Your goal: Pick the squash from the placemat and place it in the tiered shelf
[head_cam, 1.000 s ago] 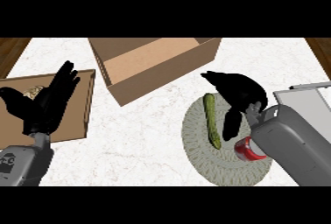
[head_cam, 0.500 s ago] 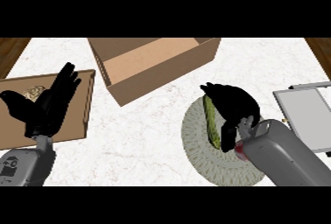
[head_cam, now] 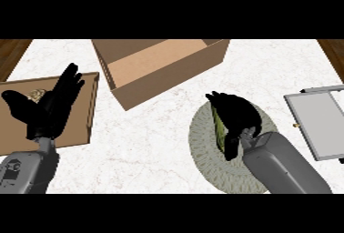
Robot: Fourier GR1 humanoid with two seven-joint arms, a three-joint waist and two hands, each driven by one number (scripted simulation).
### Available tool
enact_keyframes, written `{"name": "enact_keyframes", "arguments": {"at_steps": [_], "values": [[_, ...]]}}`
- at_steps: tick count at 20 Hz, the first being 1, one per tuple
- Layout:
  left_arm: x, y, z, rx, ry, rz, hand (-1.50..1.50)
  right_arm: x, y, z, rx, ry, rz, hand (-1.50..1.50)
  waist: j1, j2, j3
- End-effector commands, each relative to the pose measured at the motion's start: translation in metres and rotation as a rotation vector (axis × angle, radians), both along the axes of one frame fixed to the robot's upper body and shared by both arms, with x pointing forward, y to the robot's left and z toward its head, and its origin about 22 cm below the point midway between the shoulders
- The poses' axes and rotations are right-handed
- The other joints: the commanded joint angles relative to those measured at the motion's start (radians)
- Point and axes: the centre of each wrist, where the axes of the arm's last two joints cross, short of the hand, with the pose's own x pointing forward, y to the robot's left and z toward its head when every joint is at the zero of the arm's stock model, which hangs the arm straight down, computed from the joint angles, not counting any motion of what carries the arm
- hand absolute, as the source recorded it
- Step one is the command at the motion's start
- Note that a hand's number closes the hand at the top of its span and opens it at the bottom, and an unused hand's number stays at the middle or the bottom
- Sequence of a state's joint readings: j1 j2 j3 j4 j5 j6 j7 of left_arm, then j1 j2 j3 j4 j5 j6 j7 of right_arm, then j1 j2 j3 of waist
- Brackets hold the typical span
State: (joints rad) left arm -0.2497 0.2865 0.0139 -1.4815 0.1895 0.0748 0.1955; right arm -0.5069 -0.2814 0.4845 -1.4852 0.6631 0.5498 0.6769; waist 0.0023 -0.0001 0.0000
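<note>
Here the right hand (head_cam: 235, 116) lay over the squash (head_cam: 219, 127) on the round placemat (head_cam: 201, 145), fingers still extended over it, though contact was probably hidden beneath the palm. The shelf (head_cam: 319, 123) stood just right of the mat. The left hand (head_cam: 47, 109) rested open, fingers up, above a brown tray (head_cam: 84, 113). A cardboard box (head_cam: 158, 63) sat behind.

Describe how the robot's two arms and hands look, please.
Both forearms are grey, boxy and smooth, with rounded edges; the left one carries a small dark marking low down. Each ends in a plain black hand: left hand, right hand. No cables show.
</note>
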Motion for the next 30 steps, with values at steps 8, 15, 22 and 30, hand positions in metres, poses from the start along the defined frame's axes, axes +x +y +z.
{"name": "enact_keyframes", "arguments": {"at_steps": [8, 15, 22, 30], "values": [[0.001, 0.007, -0.001, 0.006, -0.012, -0.006, 0.00, 0.008, -0.025, -0.048, 0.019, 0.018, -0.018, -1.50, -0.001, 0.001, 0.000], [-0.004, 0.011, 0.008, -0.016, -0.007, 0.005, 0.00, 0.028, -0.008, -0.064, 0.013, 0.059, -0.015, -1.50, 0.003, 0.000, 0.000], [0.004, 0.001, 0.006, -0.011, -0.009, -0.003, 0.00, 0.032, 0.005, -0.095, -0.005, 0.085, 0.035, 1.50, 0.007, 0.003, 0.000], [-0.007, -0.013, -0.009, -0.010, 0.007, -0.002, 0.00, 0.017, -0.005, -0.093, 0.034, -0.097, 0.054, 1.50, 0.000, 0.000, 0.000]]}}
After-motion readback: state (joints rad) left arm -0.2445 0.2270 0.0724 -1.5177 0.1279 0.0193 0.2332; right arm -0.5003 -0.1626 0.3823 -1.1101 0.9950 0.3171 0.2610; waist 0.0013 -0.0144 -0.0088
